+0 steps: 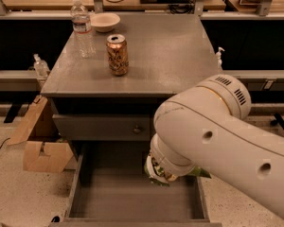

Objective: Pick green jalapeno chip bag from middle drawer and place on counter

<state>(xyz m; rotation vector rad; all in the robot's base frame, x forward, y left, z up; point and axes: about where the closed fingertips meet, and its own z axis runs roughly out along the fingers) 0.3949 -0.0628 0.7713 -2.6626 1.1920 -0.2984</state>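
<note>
Hand (166, 168) is low over the open middle drawer (109, 200), right of centre and mostly masked by the white arm (217, 131), but shut on the green chip bag. The green jalapeno chip bag (154, 172) pokes out right under it, nearer the drawer's right wall, just in front of the closed upper drawer front (99, 126); the drawer's left half is bare floor. On the counter (175, 56), the drink can (117, 55), water bottle (82, 27) and bowl (105, 21) bunch at the left rear, with the right side and front edge strip open.
</note>
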